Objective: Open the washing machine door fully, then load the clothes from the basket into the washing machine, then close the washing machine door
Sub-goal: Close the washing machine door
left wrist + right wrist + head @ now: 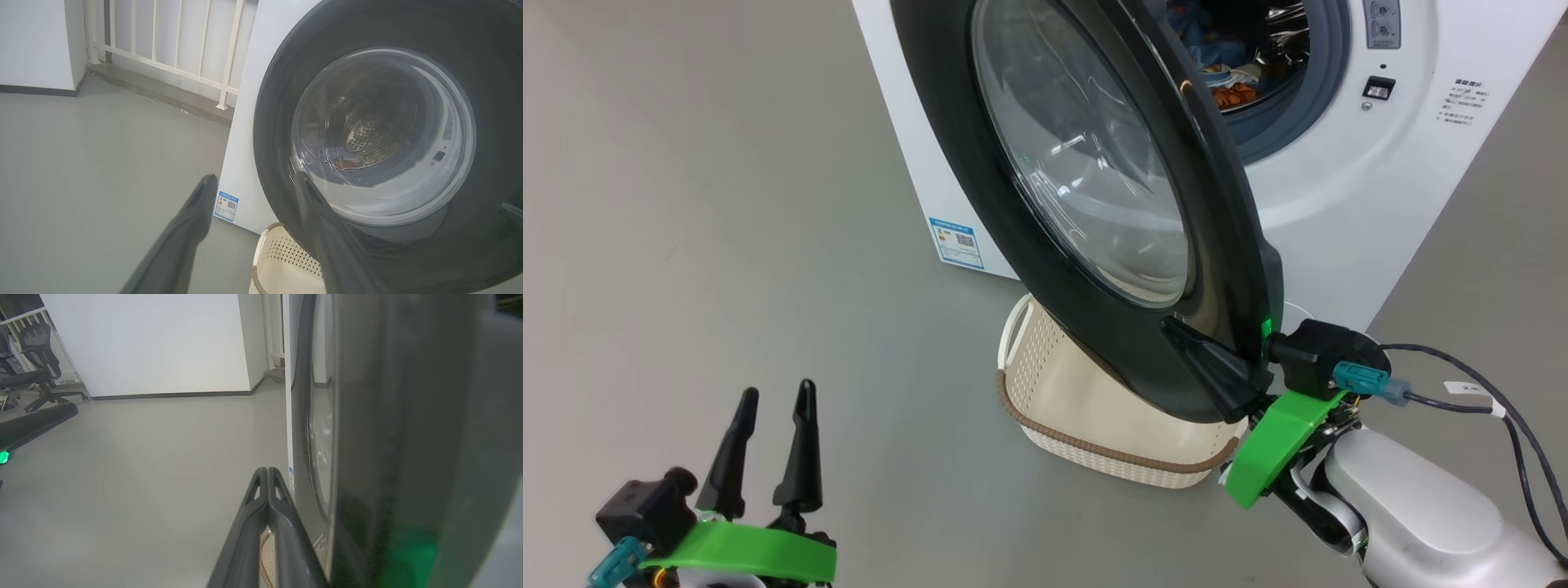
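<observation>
Three risks, I judge. Near left, the left gripper (768, 441) hangs spread and empty over open floor (686, 204) (plenty of room there). The basket (1078, 392) sits under the half-open washing machine door (1078, 163), whose lower edge could clip its rim. The right gripper (1172, 327), pressed together, leans on the door's glossy face near its edge and might slide off. Far right, the clothes (1229, 90) lie inside the washing machine (1339, 188), near the seal (1330, 61), where closing could pinch them.
</observation>
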`<state>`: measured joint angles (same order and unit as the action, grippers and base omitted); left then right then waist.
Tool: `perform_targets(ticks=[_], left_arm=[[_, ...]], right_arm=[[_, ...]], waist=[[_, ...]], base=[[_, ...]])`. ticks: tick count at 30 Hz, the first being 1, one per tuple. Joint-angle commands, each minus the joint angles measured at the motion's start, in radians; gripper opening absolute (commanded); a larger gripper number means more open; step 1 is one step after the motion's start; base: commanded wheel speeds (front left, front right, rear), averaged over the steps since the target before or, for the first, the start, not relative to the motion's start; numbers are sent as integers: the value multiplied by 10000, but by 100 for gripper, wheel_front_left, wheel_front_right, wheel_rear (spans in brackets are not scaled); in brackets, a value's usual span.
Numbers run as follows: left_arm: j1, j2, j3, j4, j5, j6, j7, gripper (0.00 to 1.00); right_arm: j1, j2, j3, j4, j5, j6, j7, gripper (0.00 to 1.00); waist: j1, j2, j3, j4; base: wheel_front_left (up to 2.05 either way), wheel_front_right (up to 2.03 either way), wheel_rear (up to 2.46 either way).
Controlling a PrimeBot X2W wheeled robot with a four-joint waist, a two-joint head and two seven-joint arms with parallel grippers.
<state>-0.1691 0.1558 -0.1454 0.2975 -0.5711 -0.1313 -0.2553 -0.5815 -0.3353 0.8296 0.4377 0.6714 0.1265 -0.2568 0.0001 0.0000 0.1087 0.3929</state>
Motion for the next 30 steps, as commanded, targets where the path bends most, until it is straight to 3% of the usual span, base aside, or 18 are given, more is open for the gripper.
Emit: perform_targets(ticks=[1,10,30], left_arm=[[-377,248,371,-216,-14,6,-65,100],[-607,351,233,-313,-60,6,-65,100],[-1803,321,-125,-668,-120,6,-65,100]], right_arm=[[-122,19,-82,-102,79,42,-49,0],[-475,-423,-1297,77,268,42,-49,0],[-3045,-1709,-3167,622,-68,42,-49,0]], waist=[[-1,0,3,-27],[-1,0,651,-156],[-1,0,3145,112]], base=[[0,0,0],[0,0,0],[0,0,0]])
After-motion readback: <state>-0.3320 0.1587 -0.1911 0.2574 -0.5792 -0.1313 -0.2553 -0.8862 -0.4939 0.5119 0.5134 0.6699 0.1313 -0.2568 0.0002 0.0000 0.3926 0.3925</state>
